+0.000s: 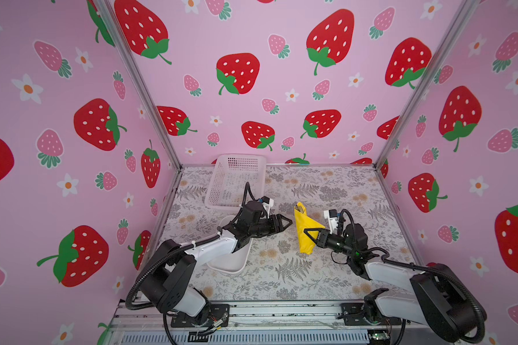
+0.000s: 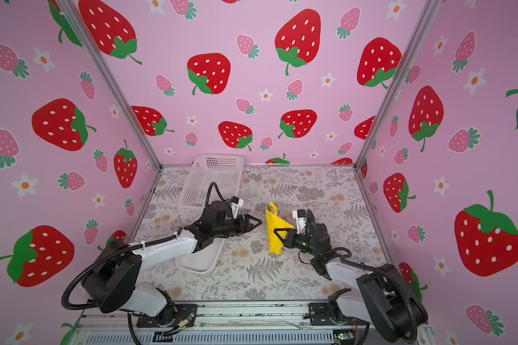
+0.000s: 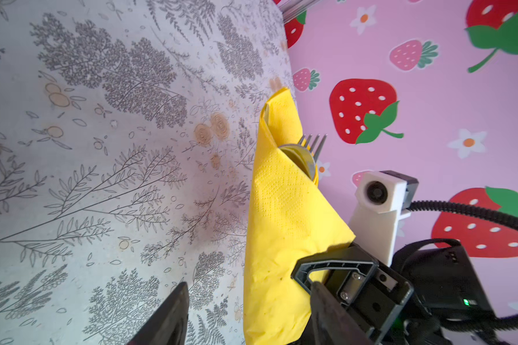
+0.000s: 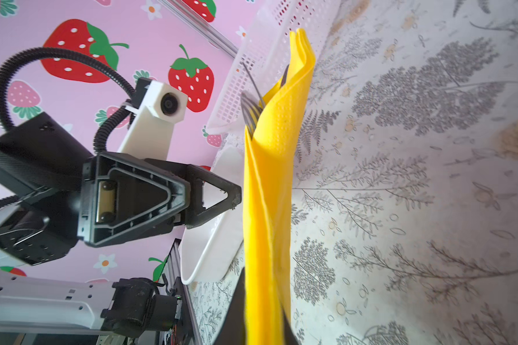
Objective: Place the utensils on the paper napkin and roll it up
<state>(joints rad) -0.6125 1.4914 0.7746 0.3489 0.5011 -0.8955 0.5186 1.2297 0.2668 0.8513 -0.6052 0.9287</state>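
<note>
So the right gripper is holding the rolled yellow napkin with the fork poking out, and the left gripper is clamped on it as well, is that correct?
Not quite: the left gripper is not clamped on it; its jaws stand open beside the napkin, as the right wrist view shows. The right gripper does hold the rolled yellow napkin, with the fork poking out.

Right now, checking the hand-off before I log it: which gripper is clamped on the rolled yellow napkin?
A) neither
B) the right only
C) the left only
B: the right gripper is shut on the paper napkin, while the left gripper has its jaws open, not gripping it.
</note>
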